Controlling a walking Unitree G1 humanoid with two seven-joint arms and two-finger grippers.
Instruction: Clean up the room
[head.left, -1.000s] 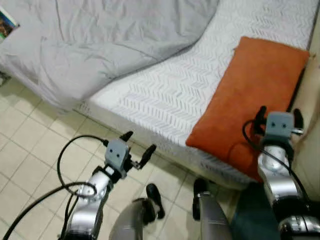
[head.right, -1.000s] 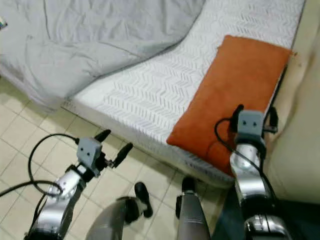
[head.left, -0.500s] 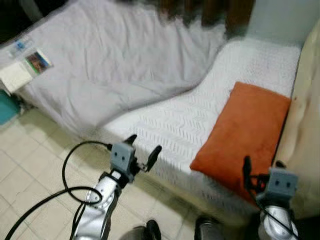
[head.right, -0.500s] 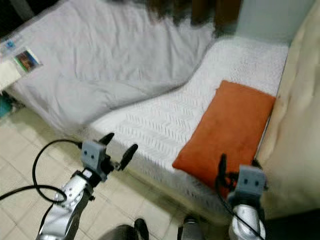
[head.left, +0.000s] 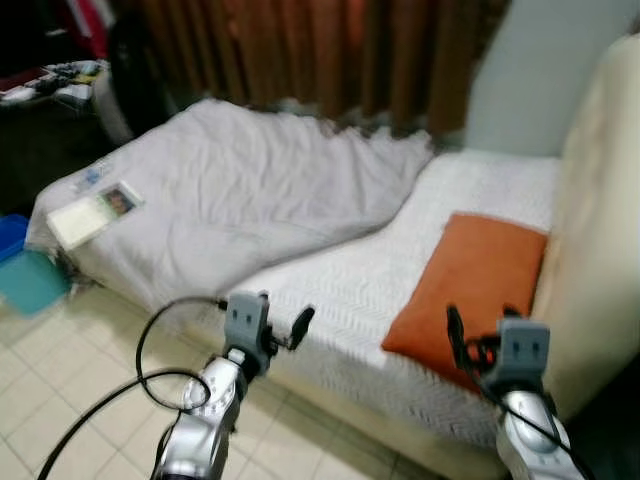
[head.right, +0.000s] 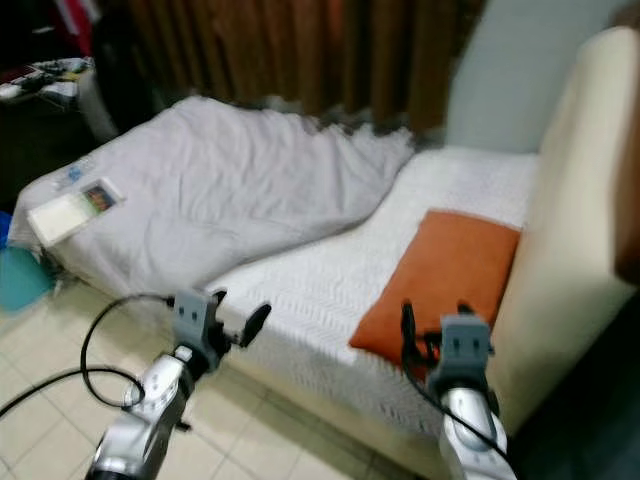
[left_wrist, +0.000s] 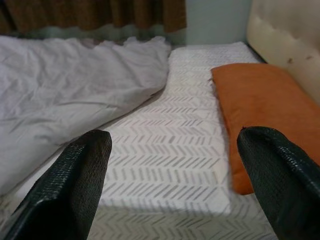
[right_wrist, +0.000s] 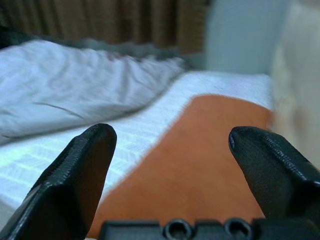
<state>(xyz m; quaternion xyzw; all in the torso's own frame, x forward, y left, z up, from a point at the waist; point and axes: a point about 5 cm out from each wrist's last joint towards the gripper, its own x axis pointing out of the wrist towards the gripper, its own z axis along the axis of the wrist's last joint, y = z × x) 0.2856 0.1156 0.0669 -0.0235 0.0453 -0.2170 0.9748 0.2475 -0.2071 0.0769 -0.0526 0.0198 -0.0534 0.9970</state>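
A bed with a white herringbone sheet (head.left: 345, 290) stands before me. A rumpled grey blanket (head.left: 230, 195) covers its left half. An orange pillow (head.left: 475, 285) lies on the sheet beside the cream headboard (head.left: 600, 220). A book or magazine (head.left: 95, 210) rests on the blanket's left end. My left gripper (head.left: 283, 314) is open over the floor at the bed's near edge, holding nothing. My right gripper (head.left: 480, 330) is open and empty, just short of the pillow's near end. The right wrist view looks straight along the pillow (right_wrist: 200, 160).
Brown curtains (head.left: 330, 60) hang behind the bed. A blue bin (head.left: 30, 280) sits on the tiled floor (head.left: 60, 400) at the left. Dark furniture with clutter (head.left: 50, 85) fills the far left. A black cable (head.left: 150, 370) loops by my left arm.
The camera has tipped up and pulled back: the whole bed, curtains and headboard now show, and my legs have left the frame. Both grippers stay open and empty.
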